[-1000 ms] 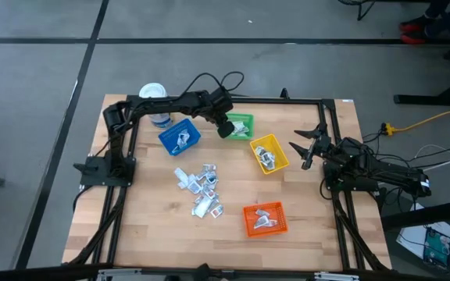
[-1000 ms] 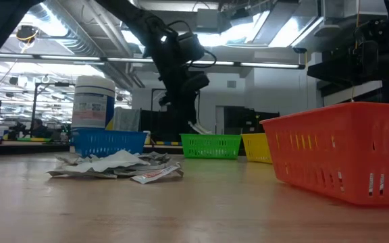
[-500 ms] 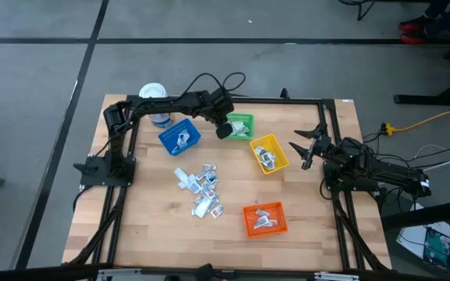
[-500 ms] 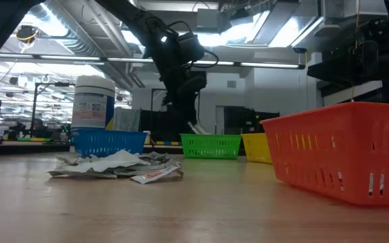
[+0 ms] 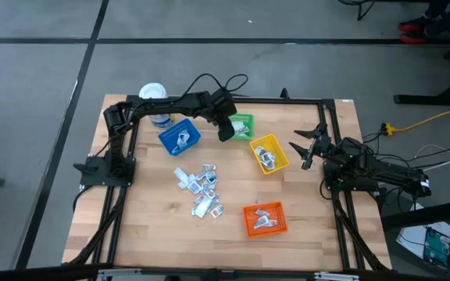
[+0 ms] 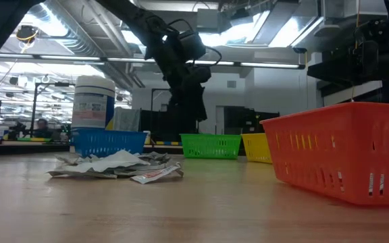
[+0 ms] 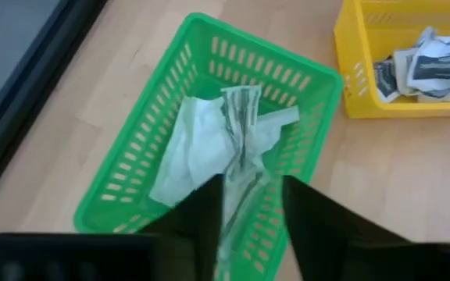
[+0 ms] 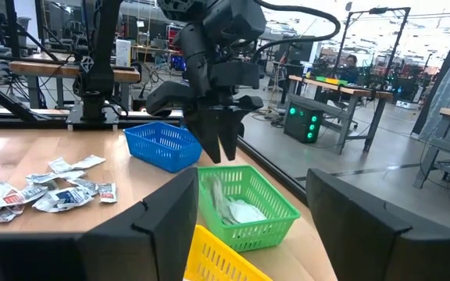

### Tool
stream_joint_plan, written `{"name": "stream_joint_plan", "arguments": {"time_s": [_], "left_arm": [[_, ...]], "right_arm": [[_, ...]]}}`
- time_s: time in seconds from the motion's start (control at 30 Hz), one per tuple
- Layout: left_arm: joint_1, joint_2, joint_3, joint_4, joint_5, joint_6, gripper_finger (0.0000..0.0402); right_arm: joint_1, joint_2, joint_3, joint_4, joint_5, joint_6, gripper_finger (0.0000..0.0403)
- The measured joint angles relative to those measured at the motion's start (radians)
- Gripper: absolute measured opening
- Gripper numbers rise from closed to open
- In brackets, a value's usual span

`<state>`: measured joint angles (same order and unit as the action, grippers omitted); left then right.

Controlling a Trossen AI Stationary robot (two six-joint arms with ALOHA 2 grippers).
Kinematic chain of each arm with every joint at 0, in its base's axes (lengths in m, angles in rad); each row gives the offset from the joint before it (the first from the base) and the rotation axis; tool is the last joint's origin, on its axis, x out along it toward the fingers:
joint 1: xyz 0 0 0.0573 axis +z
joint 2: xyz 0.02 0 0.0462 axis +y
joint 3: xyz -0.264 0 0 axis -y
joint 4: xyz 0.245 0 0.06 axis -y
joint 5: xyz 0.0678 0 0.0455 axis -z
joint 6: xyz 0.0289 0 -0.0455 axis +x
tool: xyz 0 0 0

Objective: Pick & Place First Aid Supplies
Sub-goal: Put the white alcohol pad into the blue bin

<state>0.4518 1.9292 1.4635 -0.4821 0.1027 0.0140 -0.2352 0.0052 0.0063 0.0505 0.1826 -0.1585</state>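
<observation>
Nearby, yellow bin [image 7: 401, 70] just beside green bin [image 7: 209, 148], perhaps touching

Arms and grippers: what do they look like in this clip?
Both are matte black jointed arms with black cables looping alongside. The left gripper has two slim tapered dark fingers; the right gripper has the same dark two-finger form. No markings are visible.

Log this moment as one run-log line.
left gripper: open over green bin | packet: in green bin | right gripper: open, waiting beside yellow bin | pile: remains on table
</observation>
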Motion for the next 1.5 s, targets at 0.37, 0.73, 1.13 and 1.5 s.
{"name": "stream_joint_plan", "arguments": {"time_s": [0.37, 0.73, 1.13, 1.5], "left_arm": [[-0.043, -0.061, 0.0, -0.001, -0.067, 0.099, 0.0256], [-0.139, -0.167, 0.0, -0.249, -0.07, 0.295, 0.0237], [-0.278, -0.223, 0.0, -0.54, -0.082, 0.358, 0.0228], [-0.39, -0.276, -0.111, -0.558, -0.082, 0.368, 0.0223]], "right_arm": [[0.0, 0.0, 0.0, 0.0, 0.0, 0.0, 0.0236], [0.0, 0.0, 0.0, 0.0, 0.0, 0.0, 0.0236], [0.0, 0.0, 0.0, -0.001, 0.0, 0.0, 0.0236], [0.0, 0.0, 0.0, -0.001, 0.0, 0.0, 0.0236]]}}
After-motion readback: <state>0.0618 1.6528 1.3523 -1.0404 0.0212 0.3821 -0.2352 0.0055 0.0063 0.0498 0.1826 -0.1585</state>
